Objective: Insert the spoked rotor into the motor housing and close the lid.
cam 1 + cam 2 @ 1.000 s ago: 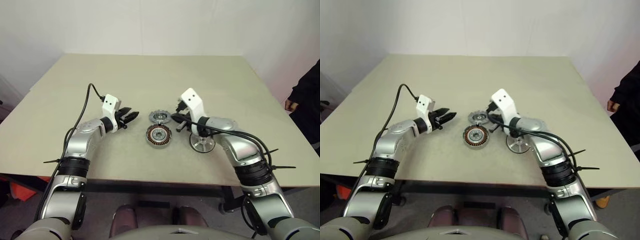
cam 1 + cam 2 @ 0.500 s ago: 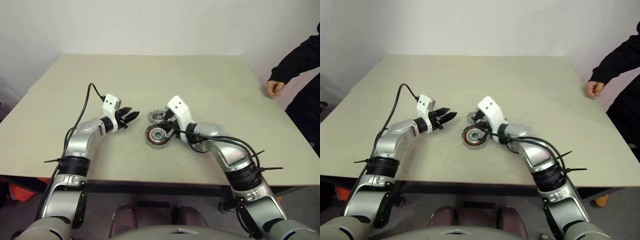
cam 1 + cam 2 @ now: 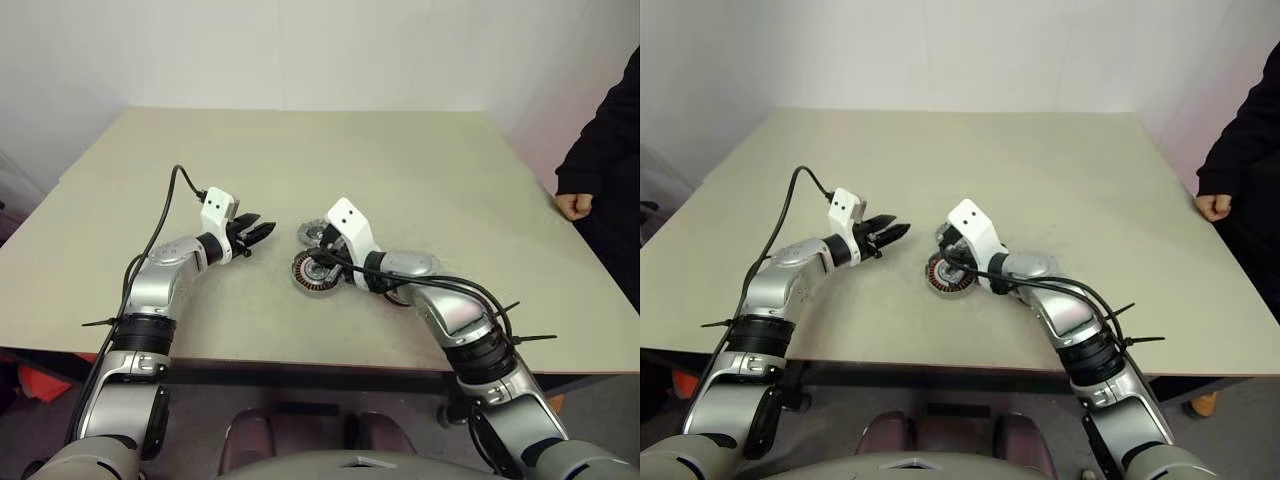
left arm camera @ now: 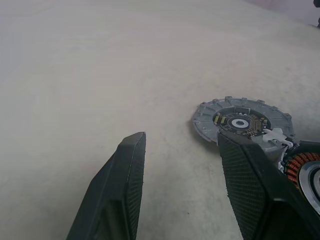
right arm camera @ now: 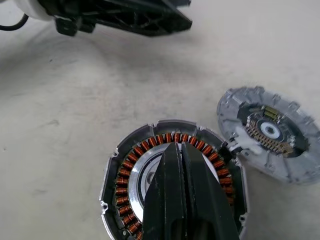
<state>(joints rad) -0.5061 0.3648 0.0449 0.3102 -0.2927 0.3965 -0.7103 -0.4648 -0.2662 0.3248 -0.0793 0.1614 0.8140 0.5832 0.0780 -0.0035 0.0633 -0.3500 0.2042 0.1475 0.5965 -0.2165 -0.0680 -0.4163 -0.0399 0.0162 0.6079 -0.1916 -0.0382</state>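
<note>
Swinging leftward, my right gripper (image 5: 182,150) — fingers pressed together — is now hanging over the copper-wound round motor housing (image 5: 125,175); the grey notched lid (image 4: 240,120) is lying just beyond. I'm keeping my left gripper (image 4: 180,150) spread — open tabletop (image 3: 300,160) ahead.

Metal motor housing (image 5: 172,187) with glossy copper windings.

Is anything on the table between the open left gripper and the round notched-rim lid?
No. Bare beige table lies between left gripper and round notched-rim lid, seen in left wrist view.
</note>
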